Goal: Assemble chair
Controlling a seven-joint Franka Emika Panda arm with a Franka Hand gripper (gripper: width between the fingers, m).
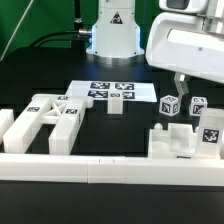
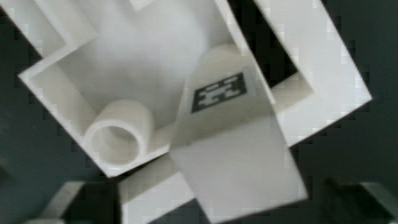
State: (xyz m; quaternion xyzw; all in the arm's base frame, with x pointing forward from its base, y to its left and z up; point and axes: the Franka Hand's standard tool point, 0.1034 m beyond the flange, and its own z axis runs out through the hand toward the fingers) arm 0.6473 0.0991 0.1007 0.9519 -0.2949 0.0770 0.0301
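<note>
- Your gripper [image 1: 181, 88] hangs under the big white arm housing [image 1: 190, 45] in the upper right of the exterior view, just above the tagged end of the seat block.
- Fingers: the housing covers most of them there, and white parts fill the wrist view, but they are fairly wide open. Nothing shows as held.
- The chair is not joined. Its loose white parts are spread over the black table [image 1: 125, 135].
- The ladder-like frames [image 1: 50, 118] lie flat in the lower left of the exterior view, tags facing up.
- The seat block [image 1: 185, 142] sits in the lower right, with a tag on its end toward the exterior view's right.
- Behind the seat block, the first tagged cube [image 1: 170, 105] and the second tagged cube [image 1: 197, 104] stand side by side, near each other but apart.
- A small white block [image 1: 117, 104] sits mid-frame at the near edge of the marker board [image 1: 112, 90]. You cannot tell whether it rests on the board or only beside it.
- The robot base [image 1: 110, 30] stands at top centre, behind the marker board.
- A long white border bar [image 1: 110, 165] runs across the bottom of the frame.
- The wrist view is close and blurred. It shows a white part [image 2: 219, 95] with a round peg [image 2: 121, 138] next to it, and a flat white tagged slab [image 2: 240, 165] crossing in front. You cannot tell which chair piece it is.
</note>
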